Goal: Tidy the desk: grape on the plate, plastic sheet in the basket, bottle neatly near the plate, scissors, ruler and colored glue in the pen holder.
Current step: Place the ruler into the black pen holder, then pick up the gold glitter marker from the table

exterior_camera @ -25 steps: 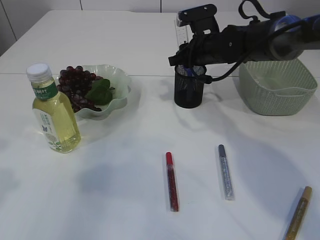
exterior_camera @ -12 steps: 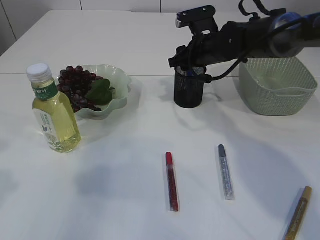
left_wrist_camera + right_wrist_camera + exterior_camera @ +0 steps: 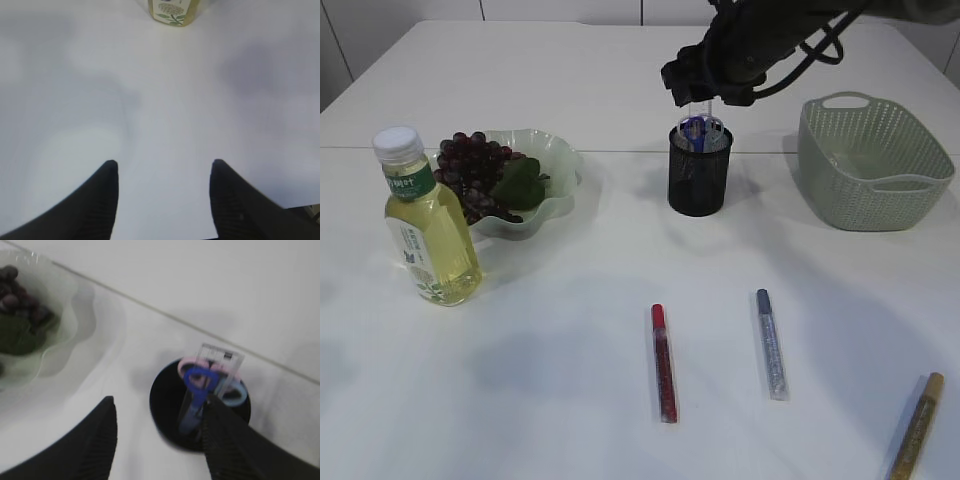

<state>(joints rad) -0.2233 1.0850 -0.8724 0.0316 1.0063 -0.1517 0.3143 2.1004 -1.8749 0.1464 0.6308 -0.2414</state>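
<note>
The black mesh pen holder (image 3: 699, 172) holds blue and pink scissors (image 3: 200, 380) and a clear ruler (image 3: 222, 360). My right gripper (image 3: 698, 92) hangs open just above it, empty (image 3: 159, 402). Dark grapes (image 3: 470, 172) lie on the wavy pale plate (image 3: 560, 165), with the yellow bottle (image 3: 425, 235) upright to its left. Red glue (image 3: 664, 362), silver glue (image 3: 771, 343) and gold glue (image 3: 918, 425) lie on the near table. My left gripper (image 3: 164, 165) is open over bare table, the bottle's base (image 3: 174, 11) ahead of it. I cannot make out the plastic sheet.
A green woven basket (image 3: 873, 180) stands at the right, beside the pen holder. The right arm reaches in from the upper right above the holder. The left arm does not show in the exterior view.
My right gripper has let go of the ruler, which now stands in the pen holder, and has lifted up and away from it. Nothing else has moved.
</note>
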